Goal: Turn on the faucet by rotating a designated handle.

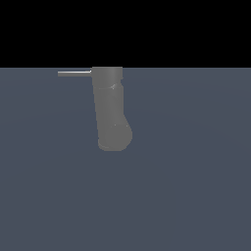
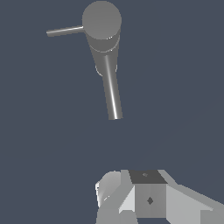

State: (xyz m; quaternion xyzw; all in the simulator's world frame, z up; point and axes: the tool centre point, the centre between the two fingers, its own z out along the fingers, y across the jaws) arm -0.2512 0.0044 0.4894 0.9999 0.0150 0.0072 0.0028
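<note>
Faucet point(image 1: 112, 110) stands upright on the flat grey-blue floor point(image 1: 196, 186), a thick dark-grey cylinder with a rounded lower end. Its handle point(image 1: 74, 73), a thin light-grey rod, projects sideways from the top, toward the exterior view's left. In the wrist view I see the faucet from above, with a second rod, the spout point(image 2: 112, 94). My gripper point(image 2: 131, 197) shows only partly, well apart from the faucet; whether its fingers are apart or together, I cannot tell.

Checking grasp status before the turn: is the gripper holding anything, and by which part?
Nothing is held: the gripper is apart from the faucet and its handle.
</note>
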